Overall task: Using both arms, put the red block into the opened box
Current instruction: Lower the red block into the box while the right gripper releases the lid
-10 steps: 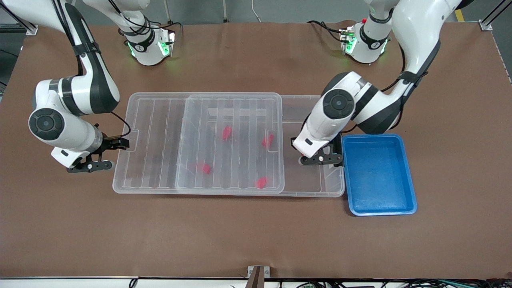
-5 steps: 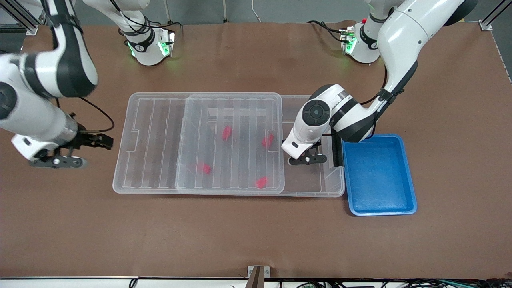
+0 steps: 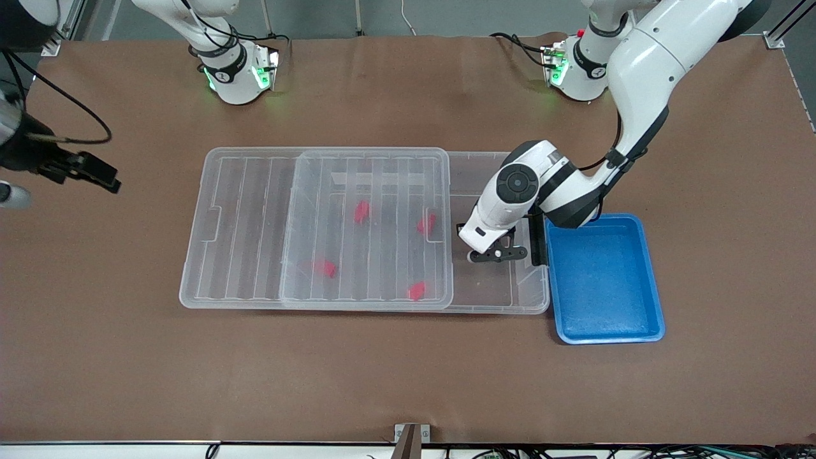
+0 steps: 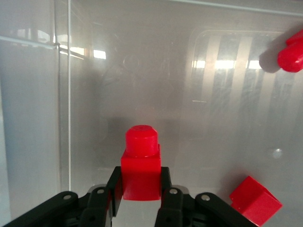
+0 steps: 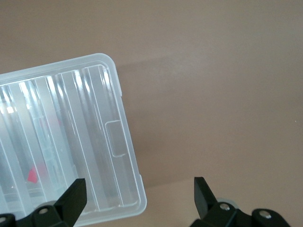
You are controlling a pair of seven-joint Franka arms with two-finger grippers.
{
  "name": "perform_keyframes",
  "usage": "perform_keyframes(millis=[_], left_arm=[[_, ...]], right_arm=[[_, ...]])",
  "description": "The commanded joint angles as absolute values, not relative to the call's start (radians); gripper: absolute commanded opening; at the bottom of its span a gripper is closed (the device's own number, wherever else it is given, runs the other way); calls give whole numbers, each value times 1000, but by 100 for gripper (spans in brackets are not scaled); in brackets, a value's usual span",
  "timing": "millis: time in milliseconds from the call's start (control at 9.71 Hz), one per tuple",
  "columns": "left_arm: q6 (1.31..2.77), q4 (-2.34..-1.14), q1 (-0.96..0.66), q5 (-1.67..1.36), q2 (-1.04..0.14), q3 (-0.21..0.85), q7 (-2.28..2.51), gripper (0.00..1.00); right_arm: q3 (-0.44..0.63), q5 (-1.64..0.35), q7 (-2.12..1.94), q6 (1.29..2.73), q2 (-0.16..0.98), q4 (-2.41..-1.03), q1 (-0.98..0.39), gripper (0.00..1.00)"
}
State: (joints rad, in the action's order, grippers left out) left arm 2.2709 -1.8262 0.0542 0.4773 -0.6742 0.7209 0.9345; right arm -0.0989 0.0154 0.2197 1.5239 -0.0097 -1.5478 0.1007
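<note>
My left end effector point(image 4: 140, 198) is clamped on a red block point(image 4: 140, 165), low over the uncovered end of the box point(image 3: 497, 305). The lid point(image 3: 319, 229) lies slid toward my right arm's end, four blocks visible through it. Risk: a release too near the lid edge just beside me lands the block on the lid. My right end effector point(image 5: 137, 196), fingers spread and empty, is still rising and drawing away over bare worktop point(image 3: 127, 370).
</note>
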Motion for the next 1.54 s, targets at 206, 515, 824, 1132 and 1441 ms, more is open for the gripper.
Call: perform_keyframes(millis=[206,515,824,1132,1441], left_arm=[[2293,-1835,46,546,-733,715,953,18],[2293,-1832,48,548,-727,704,946,82],[2245,-1796,54,548,-698,707,943,93],[2189,-1770,54,548,-660,715,940,99],[2116,-1743,60,543,-583,744,939,99]], right_arm=[[60,-48,-15,1458,-67,-1565,100,100],[-3,35,-14,1474,-60,-1577,100,100],[-23,46,-14,1483,-58,-1577,101,100],[-23,46,-12,1482,-58,-1577,101,100],[-21,45,-12,1538,-37,-1603,106,90]])
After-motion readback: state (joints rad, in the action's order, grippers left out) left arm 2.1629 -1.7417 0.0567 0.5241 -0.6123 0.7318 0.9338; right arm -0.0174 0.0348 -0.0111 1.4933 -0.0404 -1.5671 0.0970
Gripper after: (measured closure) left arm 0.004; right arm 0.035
